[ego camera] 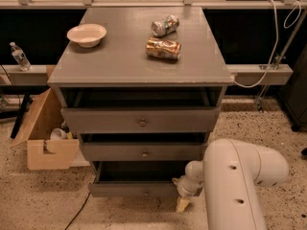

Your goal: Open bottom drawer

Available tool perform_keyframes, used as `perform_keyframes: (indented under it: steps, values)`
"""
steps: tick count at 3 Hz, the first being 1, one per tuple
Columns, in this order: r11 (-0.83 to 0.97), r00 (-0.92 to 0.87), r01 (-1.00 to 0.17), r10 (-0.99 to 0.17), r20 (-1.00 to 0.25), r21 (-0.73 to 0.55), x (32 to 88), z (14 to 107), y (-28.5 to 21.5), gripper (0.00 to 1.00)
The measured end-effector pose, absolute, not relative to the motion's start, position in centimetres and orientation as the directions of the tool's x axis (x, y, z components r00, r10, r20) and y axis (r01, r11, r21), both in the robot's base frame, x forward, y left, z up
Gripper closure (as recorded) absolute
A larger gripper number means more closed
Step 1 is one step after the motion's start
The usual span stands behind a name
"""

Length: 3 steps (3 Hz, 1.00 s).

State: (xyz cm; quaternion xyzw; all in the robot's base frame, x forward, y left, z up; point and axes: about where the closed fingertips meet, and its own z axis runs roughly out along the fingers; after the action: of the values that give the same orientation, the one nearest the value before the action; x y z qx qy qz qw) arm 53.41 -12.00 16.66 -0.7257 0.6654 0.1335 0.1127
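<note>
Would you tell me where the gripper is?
In the camera view, the gripper sits low, right of centre, at the right front corner of the bottom drawer.

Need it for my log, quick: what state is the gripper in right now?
Gripper: open. It sits low by the right end of the bottom drawer, which stands partly pulled out.
</note>
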Motion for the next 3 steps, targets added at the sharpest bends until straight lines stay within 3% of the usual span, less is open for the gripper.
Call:
perform_keyframes:
  steps: [3]
  values:
    - [-0.123, 0.066, -0.981, -0.938, -0.34, 0.147, 47.9, 18.4, -13.9, 0.97]
